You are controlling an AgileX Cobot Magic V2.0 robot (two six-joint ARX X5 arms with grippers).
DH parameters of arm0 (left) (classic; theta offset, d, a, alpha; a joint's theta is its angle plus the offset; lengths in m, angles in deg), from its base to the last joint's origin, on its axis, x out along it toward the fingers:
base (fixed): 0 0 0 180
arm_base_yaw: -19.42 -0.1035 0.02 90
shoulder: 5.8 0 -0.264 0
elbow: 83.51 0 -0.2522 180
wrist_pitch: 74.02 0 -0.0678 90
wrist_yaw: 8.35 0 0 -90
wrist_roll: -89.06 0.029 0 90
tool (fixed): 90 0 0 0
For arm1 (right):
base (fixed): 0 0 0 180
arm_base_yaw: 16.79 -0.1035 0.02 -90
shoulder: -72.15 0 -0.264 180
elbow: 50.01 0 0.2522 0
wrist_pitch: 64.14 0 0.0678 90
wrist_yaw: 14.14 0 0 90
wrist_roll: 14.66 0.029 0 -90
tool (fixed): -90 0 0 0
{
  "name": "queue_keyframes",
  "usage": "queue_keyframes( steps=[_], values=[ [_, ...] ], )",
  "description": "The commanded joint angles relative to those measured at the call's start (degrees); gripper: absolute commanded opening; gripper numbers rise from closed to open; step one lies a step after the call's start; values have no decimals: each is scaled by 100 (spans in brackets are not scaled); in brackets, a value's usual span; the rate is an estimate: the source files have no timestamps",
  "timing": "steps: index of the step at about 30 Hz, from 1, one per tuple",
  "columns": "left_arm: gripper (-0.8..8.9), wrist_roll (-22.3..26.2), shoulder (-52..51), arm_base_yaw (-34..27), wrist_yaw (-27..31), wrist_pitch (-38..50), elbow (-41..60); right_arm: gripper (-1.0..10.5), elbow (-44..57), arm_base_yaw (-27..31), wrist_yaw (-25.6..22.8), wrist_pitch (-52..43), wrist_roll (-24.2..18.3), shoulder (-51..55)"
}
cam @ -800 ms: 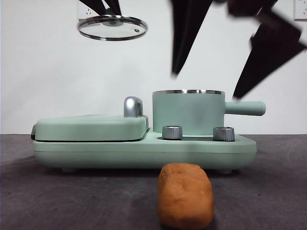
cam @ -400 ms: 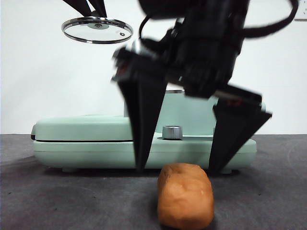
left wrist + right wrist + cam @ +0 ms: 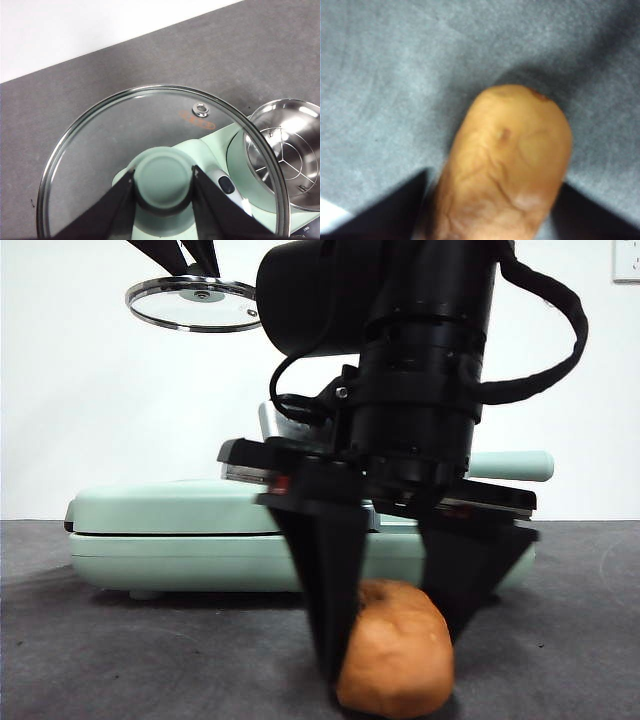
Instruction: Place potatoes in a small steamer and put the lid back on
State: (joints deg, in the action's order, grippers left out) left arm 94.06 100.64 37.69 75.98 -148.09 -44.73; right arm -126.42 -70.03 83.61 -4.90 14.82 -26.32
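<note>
Now my right pincer [image 3: 390,640] stands low in the middle of the front frame, its two black jaws spread wide and set down on either side of the potato [image 3: 395,650], which lies on the dark table [image 3: 120,660] at bottom centre; whether the jaws already press its skin I cannot tell. My left pincer [image 3: 164,181] hangs at the upper left, jaws clamped on the green knob of the glass lid [image 3: 192,303], held high in the air. The small steamer [image 3: 285,152] sits uncovered behind my arm, mostly hidden, its handle [image 3: 512,465] poking out at right.
</note>
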Motion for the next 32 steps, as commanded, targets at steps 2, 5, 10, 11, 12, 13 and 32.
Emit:
queue_keyframes(
  steps=[2, 5, 10, 11, 12, 13, 32],
  values=[
    [14, -59, 20, 11, 9, 109, -234, 83, -160, -22, 98, 4, 48, -61],
    [14, -59, 20, 11, 9, 114, -234, 83, -479, 129, 247, 282, -98, -35],
    [14, -59, 20, -28, 9, 127, -234, 84, -1676, 638, 557, 1134, -713, -35],
    [14, -59, 20, -31, 9, 127, -234, 84, -1912, 741, 599, 1222, -859, -37],
    [14, -59, 20, -31, 9, 127, -234, 84, -2243, 887, 597, 1331, -1027, -39],
    [14, -59, 20, -31, 9, 127, -234, 84, -2476, 1001, 588, 1403, -1113, -44],
    [15, -149, 44, -24, -37, 116, -219, 85, -6795, 2894, 570, 2653, -1687, -2295]
  ],
)
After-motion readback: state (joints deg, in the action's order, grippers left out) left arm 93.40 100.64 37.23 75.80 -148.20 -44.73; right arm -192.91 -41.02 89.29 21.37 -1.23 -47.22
